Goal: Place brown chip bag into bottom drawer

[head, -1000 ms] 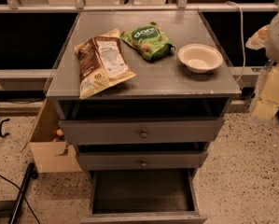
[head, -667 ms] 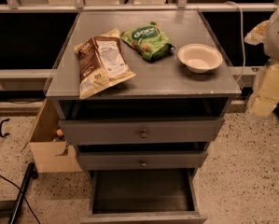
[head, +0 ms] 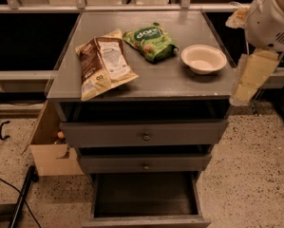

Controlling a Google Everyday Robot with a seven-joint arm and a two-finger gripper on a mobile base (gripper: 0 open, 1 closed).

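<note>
The brown chip bag [head: 102, 66] lies flat on the left half of the grey cabinet top [head: 179, 82], with its dark brown strip, white label panel and yellow-tan edges showing. The bottom drawer [head: 145, 197] is pulled out at the foot of the cabinet and its dark grey inside shows nothing in it. My gripper [head: 241, 95] hangs pointing down at the cabinet's right edge, to the right of the white bowl and far from the bag. It holds nothing that I can see.
A green snack bag [head: 151, 42] lies at the back middle of the top. A white bowl [head: 203, 58] stands at the right. The two shallower drawers with round knobs [head: 145, 137] are closed. An open cardboard box [head: 49, 148] stands on the speckled floor at the left.
My gripper and arm have moved left and slightly up, closer to the cabinet's right edge. The bags, the bowl and the drawers have not moved.
</note>
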